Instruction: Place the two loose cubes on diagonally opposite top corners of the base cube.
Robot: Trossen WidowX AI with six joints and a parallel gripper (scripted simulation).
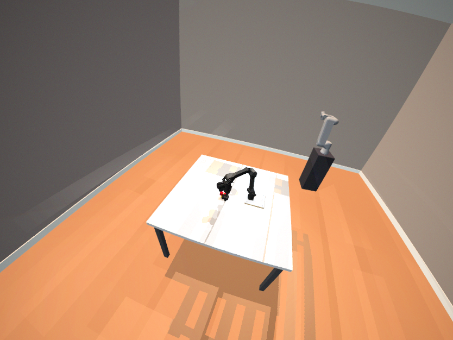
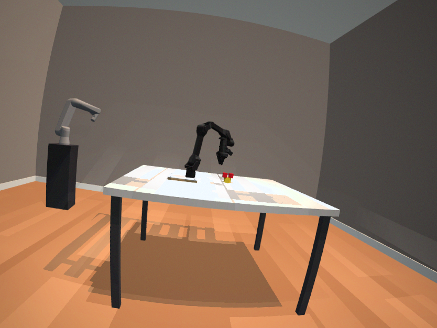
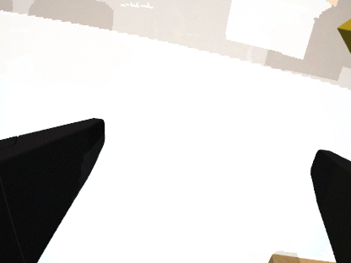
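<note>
Two red cubes sit side by side on the yellow base cube (image 2: 227, 180) in the exterior view. The left red cube (image 2: 225, 174) and the right red cube (image 2: 230, 175) look level, with a narrow gap between them. In the top view some red cube surface (image 1: 222, 193) shows, and the gripper hides much of the stack. My gripper (image 2: 220, 164) (image 3: 208, 145) is open and empty, above the stack and slightly to its left in the exterior view. In the wrist view only a corner of the yellow base cube (image 3: 347, 33) shows at the upper right; the red cubes are out of that view.
The arm's mounting board (image 1: 257, 202) (image 2: 182, 178) lies on the white table (image 1: 241, 234) (image 2: 218, 204); its edge also shows at the bottom of the wrist view. A grey arm (image 1: 323, 135) (image 2: 65, 118) stands on a black pedestal (image 1: 316, 170) (image 2: 60, 176) away from the table.
</note>
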